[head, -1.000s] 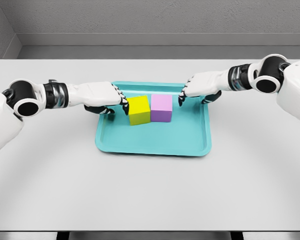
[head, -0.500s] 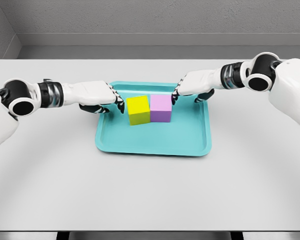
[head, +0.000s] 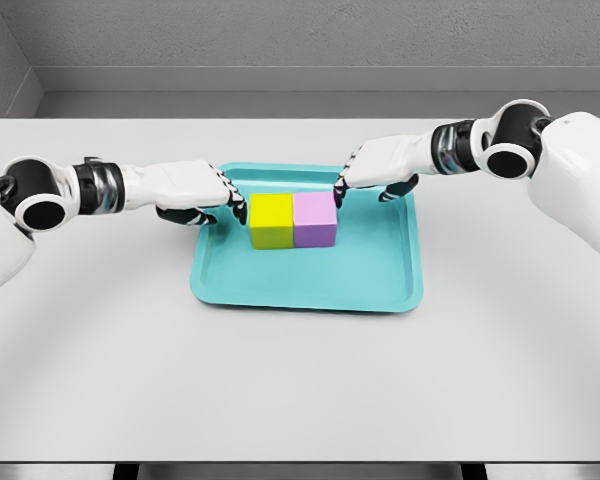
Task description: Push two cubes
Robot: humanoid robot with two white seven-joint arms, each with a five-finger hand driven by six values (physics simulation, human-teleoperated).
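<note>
Tray (head: 310,285): teal, shallow, rimmed, lying flat on the pale grey worktop (head: 300,380) a little behind its middle.
Yellow cube (head: 272,220): inside the tray, in its rear half, left of the pair; its right face meets the pink cube with no gap showing.
Pink cube (head: 315,219): inside the tray, right of the yellow one, edges squared up with it so the two read as one block.
Left hand (head: 195,190): reaches in from the left over the tray's rear left corner; fingers lightly bent and together, holding nothing, dark fingertips (head: 240,208) just beside the yellow cube's left face; whether they touch it cannot be told.
Right hand (head: 375,170): comes in from the right above the tray's rear edge; fingers extended and close together, gripping nothing, fingertips (head: 340,190) at the pink cube's upper right corner.
</note>
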